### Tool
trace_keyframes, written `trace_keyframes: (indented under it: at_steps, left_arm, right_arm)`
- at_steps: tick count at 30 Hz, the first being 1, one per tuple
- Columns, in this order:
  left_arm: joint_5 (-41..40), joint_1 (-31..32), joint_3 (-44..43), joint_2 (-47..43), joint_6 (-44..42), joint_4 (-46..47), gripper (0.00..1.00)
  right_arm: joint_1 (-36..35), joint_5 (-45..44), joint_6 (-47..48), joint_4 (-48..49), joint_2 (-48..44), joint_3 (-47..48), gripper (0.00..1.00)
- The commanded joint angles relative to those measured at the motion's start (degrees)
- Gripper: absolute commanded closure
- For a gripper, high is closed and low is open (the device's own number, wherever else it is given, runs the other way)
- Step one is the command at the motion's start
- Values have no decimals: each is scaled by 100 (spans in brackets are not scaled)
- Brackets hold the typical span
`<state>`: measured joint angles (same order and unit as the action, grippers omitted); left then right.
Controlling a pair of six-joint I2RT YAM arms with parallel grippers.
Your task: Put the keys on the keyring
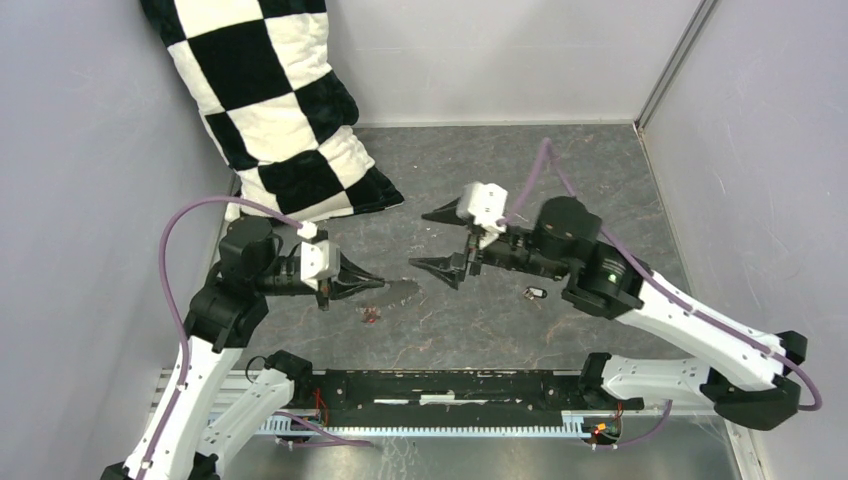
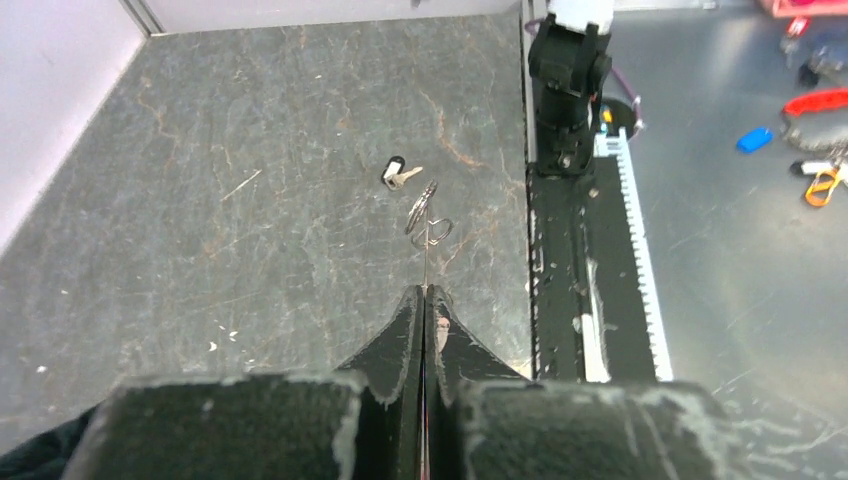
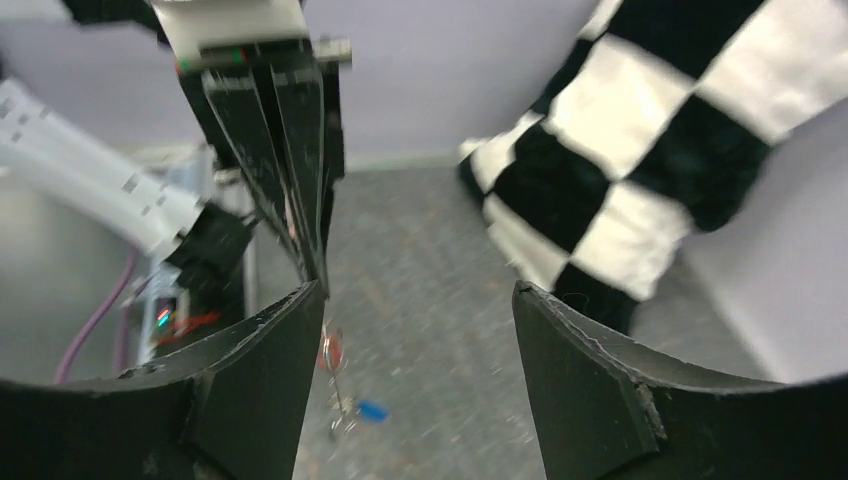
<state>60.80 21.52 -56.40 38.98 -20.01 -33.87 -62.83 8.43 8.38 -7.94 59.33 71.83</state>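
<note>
My left gripper [image 1: 378, 284] [image 2: 427, 292] is shut on the keyring [image 1: 402, 290] [image 2: 424, 212], a thin grey wire hoop. The hoop sticks out past the fingertips, seen edge-on in the left wrist view. In the right wrist view a red key [image 3: 332, 350] and a blue key [image 3: 373, 410] appear to hang on the wire just under the left fingertips [image 3: 318, 270]. The red key [image 1: 372, 315] also shows from above. A dark key with white [image 1: 536, 293] [image 2: 397, 175] lies alone on the table. My right gripper [image 1: 428, 240] [image 3: 415, 295] stands open and holds nothing, facing the left one, a short way from the hoop.
A black-and-white checkered pillow [image 1: 280, 110] [image 3: 620, 170] leans in the back left corner. Pale walls close in the table on three sides. A black toothed rail [image 1: 450, 385] [image 2: 585, 250] runs along the near edge, with loose coloured items [image 2: 815, 100] beyond it.
</note>
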Motion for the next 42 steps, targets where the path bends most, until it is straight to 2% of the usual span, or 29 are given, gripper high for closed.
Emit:
trace_keyframes:
  at_steps: [1, 4, 8, 14, 21, 26, 31, 38, 42]
  left_arm:
    - [279, 10, -204, -320, -2131, -887, 98]
    - [66, 10, -82, -434, -2549, -897, 98]
    - [3, 8, -77, -380, -2692, -957, 98]
    - [-49, 9, -101, -408, -3407, -1513, 98]
    - [1, 2, -94, -518, -3522, -1557, 98]
    - [19, 10, -116, -584, -3505, -1561, 98]
    - [61, 8, -150, -594, -3446, -1568, 98]
    - [69, 9, -154, -619, -3413, -1570, 98]
    - [54, 10, -143, -646, -3423, -1562, 98]
  right_arm:
    - [390, 1886, -818, -923, 471, 270, 23]
    - [423, 1926, -1099, -979, 727, 349, 27]
    - [421, 2034, -1342, -938, 1072, 382, 32]
    - [462, 3233, -1700, -346, 1209, 148, 30]
    - [618, 4474, -1787, 12, 1424, -111, 27]
    - [635, 4183, -1259, -526, 1675, 28, 28]
    - [634, 3754, -1151, -607, 1858, 81, 36]
    - [639, 4429, -1461, 124, 1804, -152, 47]
    - [633, 4566, -1449, 131, 1737, -222, 64]
